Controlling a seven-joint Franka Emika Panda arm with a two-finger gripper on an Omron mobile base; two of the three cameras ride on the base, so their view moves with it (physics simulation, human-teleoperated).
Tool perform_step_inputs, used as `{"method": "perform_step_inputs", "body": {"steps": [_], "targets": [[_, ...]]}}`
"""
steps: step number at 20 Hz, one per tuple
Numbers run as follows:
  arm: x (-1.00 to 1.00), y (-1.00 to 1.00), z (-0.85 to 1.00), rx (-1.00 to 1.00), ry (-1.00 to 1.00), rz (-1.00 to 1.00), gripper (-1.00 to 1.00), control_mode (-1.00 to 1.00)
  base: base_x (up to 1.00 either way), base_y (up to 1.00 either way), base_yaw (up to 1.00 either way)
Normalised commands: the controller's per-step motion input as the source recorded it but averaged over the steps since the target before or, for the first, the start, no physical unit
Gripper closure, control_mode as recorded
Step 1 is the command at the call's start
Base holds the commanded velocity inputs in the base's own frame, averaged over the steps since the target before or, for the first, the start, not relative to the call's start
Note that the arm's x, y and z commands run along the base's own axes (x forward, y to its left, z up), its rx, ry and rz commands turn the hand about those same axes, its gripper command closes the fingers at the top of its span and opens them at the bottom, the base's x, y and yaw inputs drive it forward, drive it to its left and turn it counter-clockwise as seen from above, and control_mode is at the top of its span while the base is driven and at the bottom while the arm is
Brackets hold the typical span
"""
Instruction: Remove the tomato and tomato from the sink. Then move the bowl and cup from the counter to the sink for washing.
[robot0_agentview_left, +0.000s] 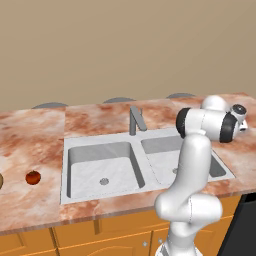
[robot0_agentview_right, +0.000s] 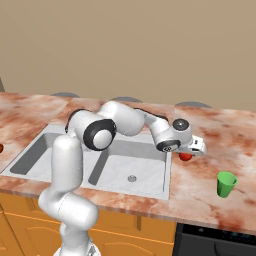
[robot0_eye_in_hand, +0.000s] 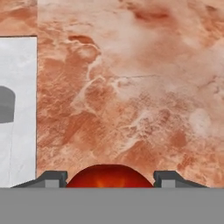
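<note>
Brighter tomato seated between the fingertips of claw, spread wide around it, grip unconfirmed, just right of sink, low over table

Marbled stone on the table, reddish-brown veined with white, polished yet without glare. Pale grey, smooth and matt in the sink; duller grey metal on the faucet. Orange wood with a soft sheen on the cabinets. Glossy red skin on the tomato. Smooth bright green plastic for the cup.
</note>
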Motion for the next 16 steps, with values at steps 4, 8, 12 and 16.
{"method": "perform_step_inputs", "body": {"steps": [4, 8, 12, 16], "targets": [[0.16, -0.04, -0.21, 0.01, 0.02, 0.0, 1.0, -1.0, 0.0, 0.0, 0.0], [0.17, -0.06, -0.2, 0.0, 0.01, 0.0, 1.0, -1.0, 0.0, 0.0, 0.0], [0.17, -0.05, -0.18, 0.0, 0.0, 0.0, 1.0, -1.0, 0.0, 0.0, 0.0], [0.15, -0.06, -0.18, 0.0, 0.0, 0.0, 1.0, -1.0, 0.0, 0.0, 0.0]]}}
